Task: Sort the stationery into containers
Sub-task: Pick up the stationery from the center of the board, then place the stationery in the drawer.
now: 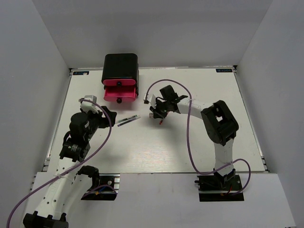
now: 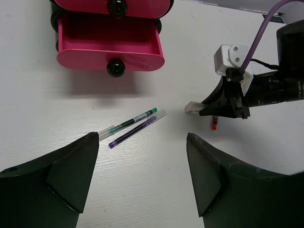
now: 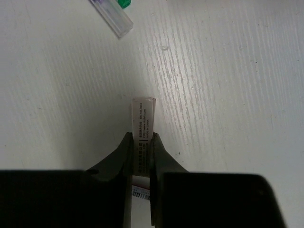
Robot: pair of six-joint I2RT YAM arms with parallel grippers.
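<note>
The black cabinet (image 1: pixel 121 66) stands at the back; its lowest pink-red drawer (image 2: pixel 110 45) is pulled out and looks empty. My right gripper (image 3: pixel 141 137) is shut on a small grey-white eraser block (image 3: pixel 143 114) with printed text, held edge-on low over the table right of the drawer (image 1: pixel 156 113). A red pen tip (image 2: pixel 215 126) shows just under it. Two thin pens, one green-ended (image 2: pixel 137 118) and one purple (image 2: pixel 135 130), lie side by side on the table (image 1: pixel 128 119). My left gripper (image 2: pixel 142 137) is open and empty, just short of these pens.
The right arm's purple cable (image 1: pixel 189 133) loops over the table. White walls close in the table at the left, right and back. The white tabletop (image 1: pixel 156 147) stretches between the two arms.
</note>
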